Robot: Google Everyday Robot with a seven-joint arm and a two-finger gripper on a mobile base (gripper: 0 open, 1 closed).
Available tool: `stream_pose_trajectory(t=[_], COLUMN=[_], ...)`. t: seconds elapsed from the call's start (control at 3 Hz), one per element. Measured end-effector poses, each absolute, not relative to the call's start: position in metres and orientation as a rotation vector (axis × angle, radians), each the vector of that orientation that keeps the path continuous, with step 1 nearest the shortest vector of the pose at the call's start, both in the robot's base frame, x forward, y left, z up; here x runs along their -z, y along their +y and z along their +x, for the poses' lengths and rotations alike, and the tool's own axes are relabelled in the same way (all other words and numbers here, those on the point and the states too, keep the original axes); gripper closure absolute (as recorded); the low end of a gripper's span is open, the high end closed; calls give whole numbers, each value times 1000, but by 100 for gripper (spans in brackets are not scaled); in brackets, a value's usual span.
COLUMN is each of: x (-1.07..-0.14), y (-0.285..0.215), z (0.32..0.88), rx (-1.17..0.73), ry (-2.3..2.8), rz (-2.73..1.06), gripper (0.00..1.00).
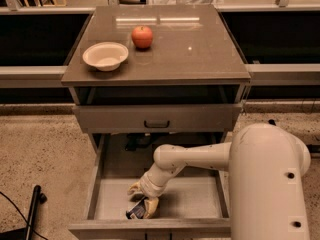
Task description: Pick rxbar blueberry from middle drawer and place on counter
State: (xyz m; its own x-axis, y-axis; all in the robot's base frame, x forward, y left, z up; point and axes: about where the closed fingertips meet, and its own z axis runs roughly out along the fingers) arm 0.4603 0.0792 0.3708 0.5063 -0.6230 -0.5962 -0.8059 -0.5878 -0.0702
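Speckled beige floor (45, 149) (1 black rod (31, 211) at left), grey ledge (30, 73) behind.

A kitchen-like test area (lab or office, unclear) is suggested by the speckled floor (40, 149), the glossy tabletop (200, 54) bearing a bowl (105, 55) and apple (142, 36), and long dark shelving (35, 39) behind; the gripper (143, 204) is held inside the open middle drawer (192, 199)

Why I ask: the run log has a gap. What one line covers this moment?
phase: pick | gripper: open, down in middle drawer, at rxbar blueberry | counter: bowl, apple, no bar yet
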Motion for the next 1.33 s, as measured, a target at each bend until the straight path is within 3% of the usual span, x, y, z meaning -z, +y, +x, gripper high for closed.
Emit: stream_pose_trajectory(t=[0.33, 0.67, 1.33], x=[-360, -350, -348], y=[74, 69, 67], z=[463, 466, 466], rx=[-748, -756, -764], ry=[1217, 1245, 1266], rz=[-2434, -2451, -2462], gripper=[33, 44, 54])
